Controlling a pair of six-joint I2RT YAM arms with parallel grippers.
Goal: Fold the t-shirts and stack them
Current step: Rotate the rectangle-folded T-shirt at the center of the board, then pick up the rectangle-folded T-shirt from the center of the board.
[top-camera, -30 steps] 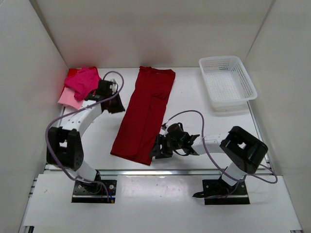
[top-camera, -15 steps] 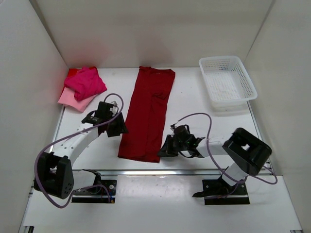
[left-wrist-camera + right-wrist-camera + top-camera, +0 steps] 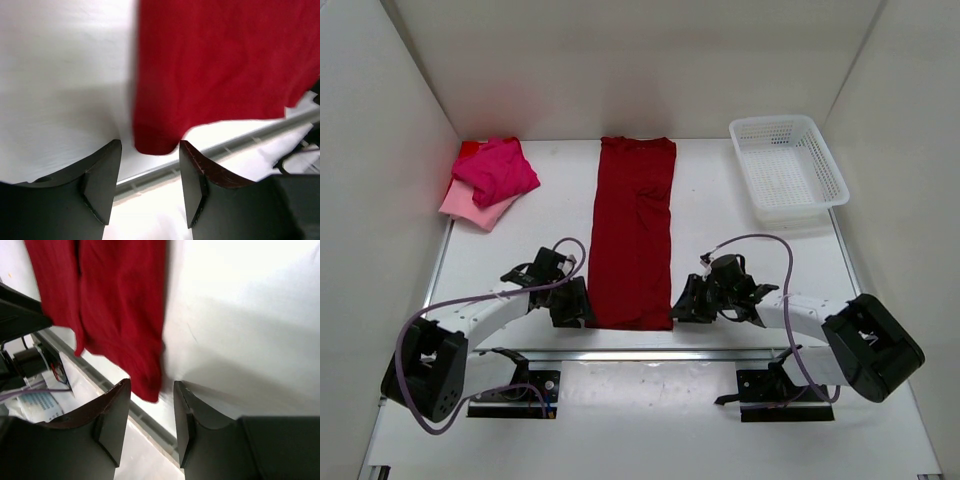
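Note:
The dark crimson t-shirt (image 3: 633, 235) lies folded in a long strip down the table's middle, its hem at the near edge. My left gripper (image 3: 582, 311) is open at the hem's left corner, which shows just beyond its fingers in the left wrist view (image 3: 155, 142). My right gripper (image 3: 682, 310) is open at the hem's right corner, which shows in the right wrist view (image 3: 147, 387). Neither gripper holds cloth. The hot pink t-shirt (image 3: 497, 168) lies bunched on the pale pink t-shirt (image 3: 470, 206) at the far left.
A white mesh basket (image 3: 787, 169) stands at the far right. White walls enclose the table on three sides. A metal rail (image 3: 650, 354) runs along the near edge, just on the near side of both grippers.
The left gripper moved toward the near edge and the right gripper to the right, to the shirt's hem corners. The crimson shirt swung from a slant to lying straight, its hem drawn to the right.

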